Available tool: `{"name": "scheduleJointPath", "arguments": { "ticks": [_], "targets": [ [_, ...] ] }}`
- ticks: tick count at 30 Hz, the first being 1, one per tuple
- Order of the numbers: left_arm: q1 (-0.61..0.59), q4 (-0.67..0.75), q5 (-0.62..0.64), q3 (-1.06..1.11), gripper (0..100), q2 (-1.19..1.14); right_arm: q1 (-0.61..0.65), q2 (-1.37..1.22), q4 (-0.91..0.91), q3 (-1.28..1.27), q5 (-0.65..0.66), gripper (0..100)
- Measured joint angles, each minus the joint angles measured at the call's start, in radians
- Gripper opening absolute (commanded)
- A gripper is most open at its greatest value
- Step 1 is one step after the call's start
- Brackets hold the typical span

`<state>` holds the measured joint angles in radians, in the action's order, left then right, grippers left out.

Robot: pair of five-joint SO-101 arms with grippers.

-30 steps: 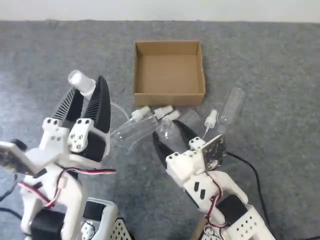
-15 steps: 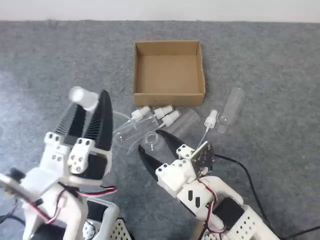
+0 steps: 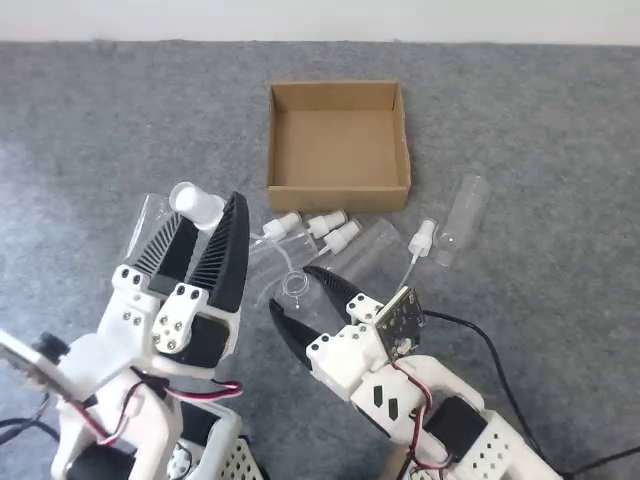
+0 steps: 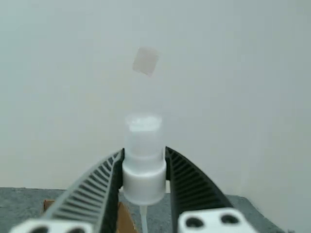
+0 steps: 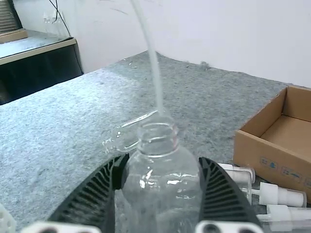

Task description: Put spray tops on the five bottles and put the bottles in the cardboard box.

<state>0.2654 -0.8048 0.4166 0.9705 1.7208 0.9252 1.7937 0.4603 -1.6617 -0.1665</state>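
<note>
My left gripper (image 3: 208, 208) is shut on a white spray top (image 3: 195, 203), held up off the table; in the left wrist view the spray top (image 4: 143, 167) sits upright between the fingers (image 4: 187, 187). Its thin tube (image 5: 148, 53) hangs down to the open neck of a clear bottle (image 5: 158, 179). My right gripper (image 3: 295, 293) is shut on that upright bottle (image 3: 296, 287) in front of the cardboard box (image 3: 338, 196). Whether the tube's tip is inside the neck I cannot tell.
Three loose spray tops (image 3: 327, 224) lie before the box, another (image 3: 423, 238) to the right. Clear bottles lie at the right (image 3: 463, 210), at the left (image 3: 145, 215) and among the tops (image 3: 375, 240). Grey carpet lies open at the far left and right.
The left arm has carried the spray top to the right, toward the right gripper. The right gripper has drawn the bottle back and left, bringing its neck under the hanging tube.
</note>
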Motion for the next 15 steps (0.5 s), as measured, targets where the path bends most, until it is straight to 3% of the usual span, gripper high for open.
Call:
{"name": "scheduleJointPath", "arguments": {
  "ticks": [15],
  "targets": [
    [0.000, 0.000, -0.005, 0.071, 2, 0.002, 0.000, 0.000, 0.000, 0.000, 0.025, 9.7]
  ]
}}
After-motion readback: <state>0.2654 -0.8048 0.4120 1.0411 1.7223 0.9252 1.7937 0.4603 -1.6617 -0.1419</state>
